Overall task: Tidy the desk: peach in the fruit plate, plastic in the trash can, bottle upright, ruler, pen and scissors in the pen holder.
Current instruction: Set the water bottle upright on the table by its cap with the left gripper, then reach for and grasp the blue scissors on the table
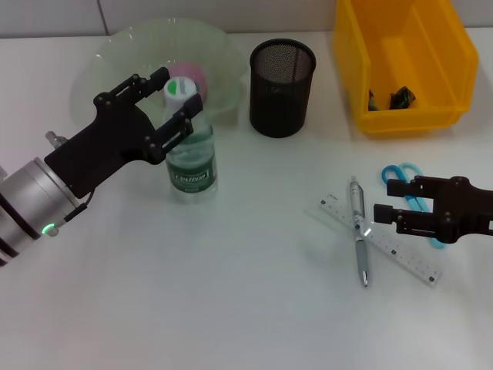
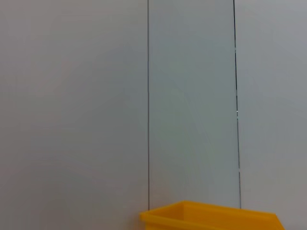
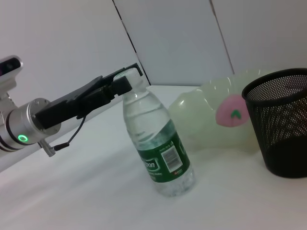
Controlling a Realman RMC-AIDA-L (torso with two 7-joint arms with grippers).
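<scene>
Left gripper [image 1: 171,99] sits at the neck of the bottle [image 1: 189,158], fingers on either side of the white cap; whether they pinch it or stand just clear, cannot tell from the head or right wrist views. Holding high at the neck would steady a tall, narrow thing while it settles on its base, which fits the "bottle upright" step. Bottle stands upright on the counter [image 1: 231,308], just in front of the fruit plate [image 1: 100,58]; it is clear plastic with a green label and looks nearly full of water, so bottom-heavy and probably stable once let go. Peach [image 1: 189,74], pink, already lies in the pale green fruit plate behind the bottle. Yellow trash can [image 1: 462,54] at the far right holds some dark scraps, likely the plastic. Right gripper [image 1: 383,215] hovers low over the counter with fingers spread apart, holding nothing, beside the pen [image 1: 359,247] and the ruler [image 1: 400,250], which lie crossed, ruler on top. Blue-handled scissors [image 1: 400,176] lie partly under that arm. Black mesh pen holder [image 1: 282,89] stands near the plate; none of the three is seen inside it. Judgement: bottle step about done; desk tools remain.
</scene>
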